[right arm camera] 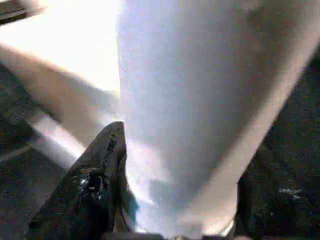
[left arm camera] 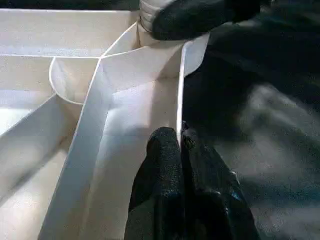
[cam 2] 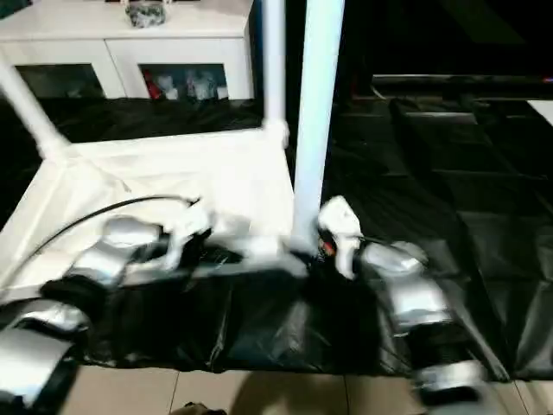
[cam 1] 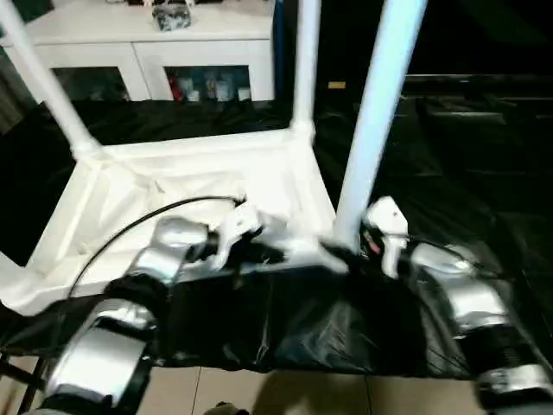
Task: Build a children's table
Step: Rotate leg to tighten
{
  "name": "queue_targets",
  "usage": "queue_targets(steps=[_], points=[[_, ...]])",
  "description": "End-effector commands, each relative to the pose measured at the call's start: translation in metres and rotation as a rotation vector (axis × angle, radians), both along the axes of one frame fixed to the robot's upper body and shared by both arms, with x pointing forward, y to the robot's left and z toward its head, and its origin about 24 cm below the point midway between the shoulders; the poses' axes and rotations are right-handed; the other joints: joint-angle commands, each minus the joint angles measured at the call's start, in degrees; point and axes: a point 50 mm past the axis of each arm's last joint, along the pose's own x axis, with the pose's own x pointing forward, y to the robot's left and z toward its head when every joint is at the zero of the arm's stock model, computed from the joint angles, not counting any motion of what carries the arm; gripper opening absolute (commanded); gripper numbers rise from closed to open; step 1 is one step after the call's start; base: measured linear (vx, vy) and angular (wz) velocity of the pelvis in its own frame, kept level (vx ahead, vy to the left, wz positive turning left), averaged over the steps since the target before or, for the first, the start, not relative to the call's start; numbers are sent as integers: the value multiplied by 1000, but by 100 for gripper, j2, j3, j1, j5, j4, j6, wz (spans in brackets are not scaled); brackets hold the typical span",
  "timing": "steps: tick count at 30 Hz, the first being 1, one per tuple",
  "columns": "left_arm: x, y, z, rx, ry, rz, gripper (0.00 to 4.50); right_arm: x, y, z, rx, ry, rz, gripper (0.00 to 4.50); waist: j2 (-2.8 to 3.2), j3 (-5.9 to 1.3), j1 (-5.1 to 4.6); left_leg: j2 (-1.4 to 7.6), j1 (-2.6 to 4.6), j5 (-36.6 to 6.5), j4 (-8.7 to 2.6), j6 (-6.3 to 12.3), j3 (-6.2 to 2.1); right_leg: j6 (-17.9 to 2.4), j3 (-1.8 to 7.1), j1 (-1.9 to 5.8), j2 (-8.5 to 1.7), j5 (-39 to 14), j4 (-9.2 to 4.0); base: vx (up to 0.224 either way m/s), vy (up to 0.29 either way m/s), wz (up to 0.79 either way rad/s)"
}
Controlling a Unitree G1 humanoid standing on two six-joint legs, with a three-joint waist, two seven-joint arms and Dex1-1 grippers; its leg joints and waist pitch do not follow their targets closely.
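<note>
The white tabletop (cam 1: 199, 173) lies upside down on a black sheet, ribs facing up. Four white legs stand in its corner sockets: far left (cam 1: 47, 86), far right (cam 1: 304, 69), near left and the near right leg (cam 1: 371, 130). My left gripper (left arm camera: 179, 142) is shut on the thin near rim of the tabletop (left arm camera: 150, 65), a little left of that near right corner. My right gripper (right arm camera: 180, 190) closes round the base of the near right leg (right arm camera: 190, 90), one black finger (right arm camera: 95, 185) pressed to its side, just above the socket.
A white cabinet (cam 1: 147, 35) with glass doors stands behind the tabletop. The black sheet (cam 1: 449, 156) spreads wide to the right. Its near edge drops to tiled floor (cam 1: 285, 393). A black cable (cam 1: 130, 225) arcs over my left forearm.
</note>
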Motion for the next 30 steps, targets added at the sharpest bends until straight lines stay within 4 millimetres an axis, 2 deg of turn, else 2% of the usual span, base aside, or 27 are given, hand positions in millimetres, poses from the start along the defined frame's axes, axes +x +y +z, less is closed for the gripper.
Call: queue_targets(steps=[1,2,4,5,6,7,8,9,11,13,14,15,16,18,19,20,21,23,26,30], points=[[-5,-39,-12,-7,16,56,0,-4,49,-18,42,72,-20,267,-27,-243,-89,276,253,-2768,-649,-444,-210,-959,49,-47,-135,-2669,-575,0,0,0],[-5,-41,-12,-8,15,61,0,-4,52,-19,41,70,-18,267,-43,-259,-124,260,221,-2692,-688,-436,-237,-890,27,16,-126,-2607,-582,0,0,0],[-6,-50,-13,-8,6,77,0,-6,68,-17,35,43,23,267,-19,-267,-132,267,224,-2620,-706,-381,-227,-851,22,21,-109,-2360,-605,0,0,0],[-7,-53,-14,-2,-3,74,0,-7,76,-15,29,20,46,267,-26,-264,-134,262,225,-2639,-706,-342,-215,-857,35,5,-101,-2286,-618,0,0,0],[-8,-55,-14,0,-10,64,0,-8,79,-13,40,5,54,302,-25,-266,-133,255,232,-2662,-702,-313,-211,-861,38,6,-103,-2288,-622,0,0,0],[-9,-56,-14,1,-14,57,0,-8,80,-11,50,-5,51,322,-18,-273,-148,257,207,-2651,-707,-276,-223,-873,38,31,-115,-2249,-612,0,0,0],[-9,-56,-13,-6,-21,44,0,-5,76,-8,54,-26,23,339,-18,-284,-158,258,175,-2536,-712,-243,-228,-884,34,56,-117,-2106,-596,0,0,0],[-9,-56,-13,-6,-21,44,0,-5,76,-8,54,-26,23,342,-14,-287,-161,262,176,-2505,-714,-230,-225,-901,33,53,-112,-2027,-593,0,0,0],[-9,-47,-12,2,-42,13,0,1,49,-2,24,-92,0,364,-3,-303,-171,269,213,-2450,-687,-177,-191,-1032,44,31,-97,-1683,-587,0,0,0],[-9,-40,-11,8,-54,-11,0,2,37,1,13,-118,-2,379,-10,-332,-164,273,187,-2242,-668,-97,-187,-1120,42,78,-98,-1320,-545,0,0,0],[-9,-36,-10,12,-59,-24,0,3,30,3,9,-125,8,387,0,-352,-149,276,157,-1803,-635,107,-163,-1254,35,101,-104,-818,-499,0,0,0],[-9,-34,-10,14,-61,-31,0,2,26,3,8,-126,21,392,-6,-358,-148,274,151,-1698,-621,174,-158,-1287,29,114,-104,-732,-493,0,0,0],[-8,-24,-10,28,-59,-48,0,-1,9,5,-11,-122,89,399,-23,-364,-131,276,143,-1520,-595,302,-143,-1354,21,126,-108,-616,-476,0,0,0],[-7,-15,-9,51,-70,-61,0,-5,-3,6,-25,-105,164,399,-11,-380,-88,285,118,-1255,-549,501,-126,-1442,7,168,-113,-375,-441,0,0,0],[-7,-15,-9,51,-70,-63,0,-5,-4,6,-26,-104,168,399,-21,-390,-49,293,105,-992,-518,625,-117,-1490,-3,178,-112,-111,-402,0,0,0],[-7,-9,-8,51,-63,-82,0,-9,-13,7,-39,-91,220,399,-38,-408,-33,290,84,-732,-485,746,-113,-1554,-12,197,-123,127,-360,0,0,0],[-8,-7,-7,50,-58,-94,0,-10,-16,7,-39,-81,244,399,-24,-421,-18,299,104,-645,-473,788,-105,-1598,-17,186,-122,235,-350,0,0,0],[-10,0,-6,52,-44,-127,0,-15,-23,9,-45,-59,311,399,-59,-418,9,301,99,-663,-448,910,-80,-1720,-29,172,-110,307,-334,0,0,0],[-13,6,-7,57,-22,-167,0,-18,-27,10,-58,-42,375,399,-61,-405,16,322,97,-740,-464,912,-83,-1731,-35,167,-105,117,-337,0,0,0],[-18,15,-8,54,22,-219,0,-19,-28,13,-60,-28,447,399,-58,-387,6,334,124,-984,-501,742,-71,-1755,-27,141,-88,-221,-358,0,0,0]])
